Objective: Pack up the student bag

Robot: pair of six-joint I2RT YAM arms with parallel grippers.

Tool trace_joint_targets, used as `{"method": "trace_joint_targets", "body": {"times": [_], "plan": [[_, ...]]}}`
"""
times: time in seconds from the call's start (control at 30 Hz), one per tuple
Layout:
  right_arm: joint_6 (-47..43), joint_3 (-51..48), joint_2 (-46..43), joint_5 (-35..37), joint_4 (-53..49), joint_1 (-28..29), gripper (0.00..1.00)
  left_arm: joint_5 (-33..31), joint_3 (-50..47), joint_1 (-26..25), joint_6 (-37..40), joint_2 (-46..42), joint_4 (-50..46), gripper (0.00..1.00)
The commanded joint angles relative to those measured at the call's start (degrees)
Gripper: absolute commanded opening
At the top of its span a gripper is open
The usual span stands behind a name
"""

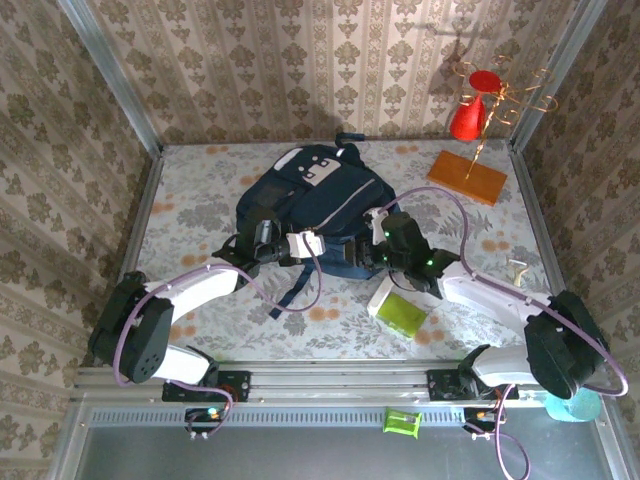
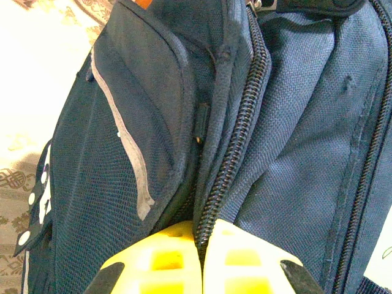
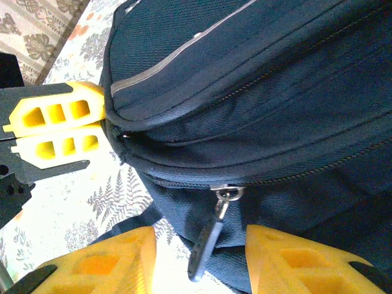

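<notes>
Student bag lies flat in the middle of the table, handle end toward the far wall, white-grey patch facing up. A dark strap trails off its near edge toward the arm bases.

Your left pincer is at the bag's near edge, closed tight. The yellow fingers meet with the end of the zipper nipped between them. The right wrist view confirms it: those fingers are pinched onto the seam at the bag's corner. The light stripe runs down the pocket panel just left of that zipper.

Your right pincer is also at the near edge, to the right of the left one, and it is open. Its two fingers stand well apart. A zipper pull hangs from its slider in the gap between them, and neither finger touches it. The pull hangs loose, tilted slightly left.

On the table under your right arm there's a lime-green packet, near the bag's near-right corner but apart from it. An orange board sits at far right, carrying a gold wire stand with a red cone on it, well clear of the bag.
</notes>
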Motion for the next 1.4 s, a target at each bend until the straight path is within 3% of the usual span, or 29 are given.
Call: {"method": "trace_joint_targets", "body": {"times": [0.0,0.3,0.53,0.8,0.97,1.0,1.13,1.23,1.37], "plan": [[0.4,2.1,1.3,2.3,-1.3,0.9,0.43,-1.0,0.2,0.0,-1.4,-1.7,-1.5,0.0],[0.4,3.1,3.3,4.6,-3.1,1.7,0.26,-1.5,0.2,0.0,-1.4,-1.6,-1.5,0.0],[-0.9,2.6,1.5,9.0,-5.9,0.9,0.0,-0.5,-0.2,1.1,-1.0,-2.4,-2.3,0.0],[1.5,1.6,-2.1,13.2,-14.0,-7.6,0.0,-1.8,-0.8,5.6,-0.3,-4.9,-7.4,0.0],[0.6,1.5,-0.7,5.0,-6.4,-4.5,0.0,-3.2,-0.3,6.8,-0.3,-4.4,-9.1,0.0],[-0.2,1.7,-0.4,4.1,-5.1,-3.3,0.0,-2.4,0.2,6.8,-0.8,-4.5,-10.3,0.07],[-0.7,1.9,0.5,0.8,-2.7,-2.0,0.0,5.9,0.1,6.2,-4.5,-8.9,-12.7,0.53],[-0.6,1.3,0.6,-1.6,-0.7,-1.5,0.0,9.0,-2.3,4.3,-11.2,-14.6,-9.3,0.67],[-1.3,1.1,0.0,-4.0,1.2,0.0,0.0,5.1,-1.3,-1.4,-10.8,-15.5,-9.7,0.69]]}}
